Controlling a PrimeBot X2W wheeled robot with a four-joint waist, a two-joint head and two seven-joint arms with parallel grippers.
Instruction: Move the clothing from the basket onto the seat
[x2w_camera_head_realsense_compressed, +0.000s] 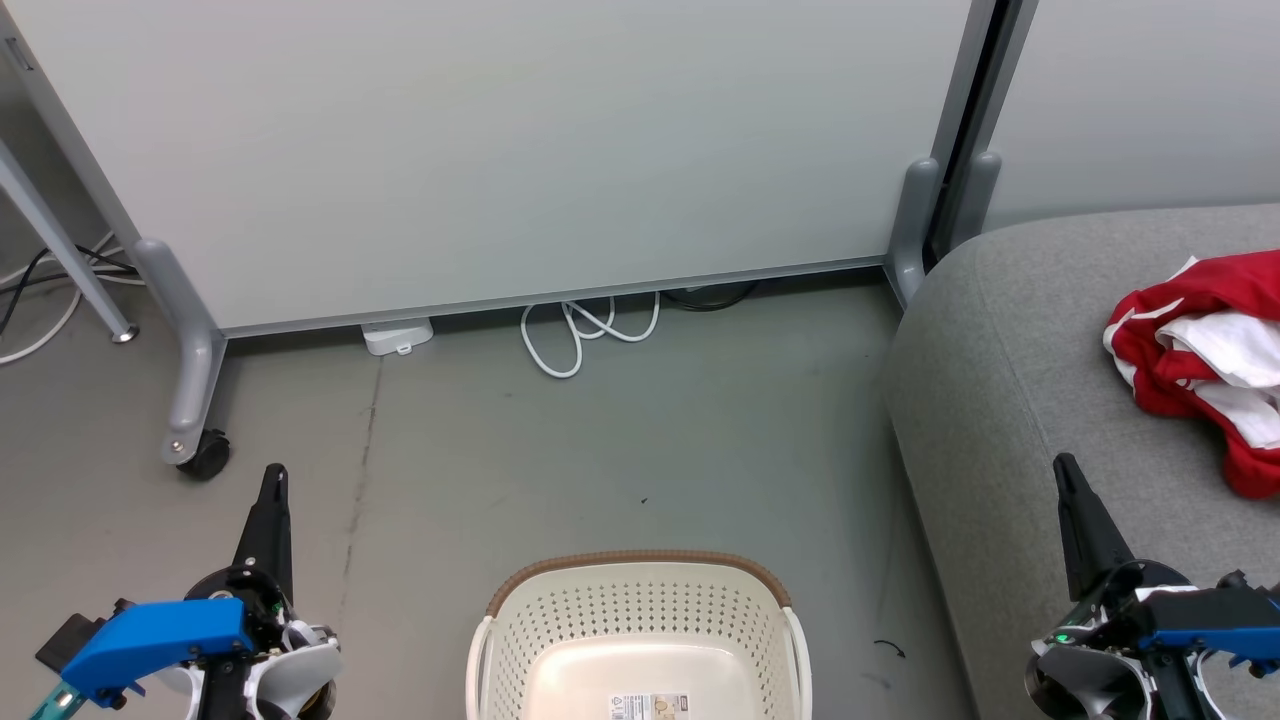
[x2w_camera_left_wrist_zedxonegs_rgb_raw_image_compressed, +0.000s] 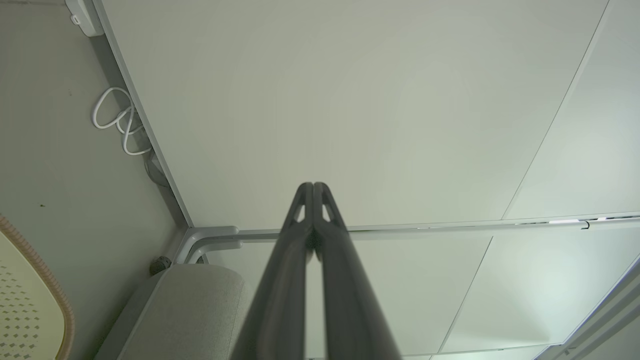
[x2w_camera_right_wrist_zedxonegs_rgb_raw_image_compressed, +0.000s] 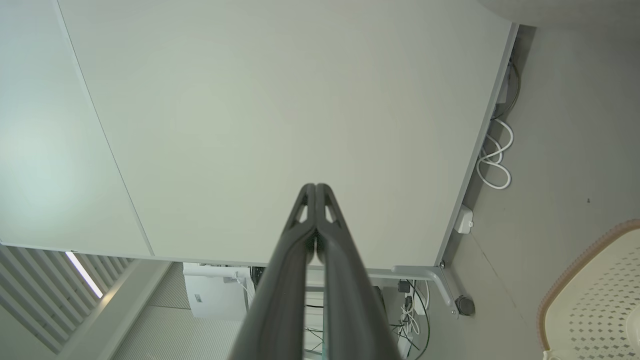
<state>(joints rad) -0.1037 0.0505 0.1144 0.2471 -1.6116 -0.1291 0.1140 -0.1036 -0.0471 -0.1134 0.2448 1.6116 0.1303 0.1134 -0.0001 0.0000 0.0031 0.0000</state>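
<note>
Red clothing (x2w_camera_head_realsense_compressed: 1195, 360) with white trim lies crumpled on the grey seat (x2w_camera_head_realsense_compressed: 1010, 340) at the right of the head view. The cream basket (x2w_camera_head_realsense_compressed: 640, 640) with a brown rim stands on the floor at bottom centre; its bottom shows a label sticker and nothing else lies in it. My left gripper (x2w_camera_head_realsense_compressed: 274, 475) is shut at the lower left, over bare floor, left of the basket. My right gripper (x2w_camera_head_realsense_compressed: 1064, 465) is shut at the lower right, above the seat's front part, left of the clothing. Both wrist views show the fingers pressed together (x2w_camera_left_wrist_zedxonegs_rgb_raw_image_compressed: 313, 186) (x2w_camera_right_wrist_zedxonegs_rgb_raw_image_compressed: 316, 187) with nothing between them.
A pale partition panel (x2w_camera_head_realsense_compressed: 500, 150) on castor feet (x2w_camera_head_realsense_compressed: 205, 455) stands behind the floor. A white cable (x2w_camera_head_realsense_compressed: 585, 335) loops at its base beside a small white box (x2w_camera_head_realsense_compressed: 398, 336). More cables lie at the far left. Grey floor lies between basket and partition.
</note>
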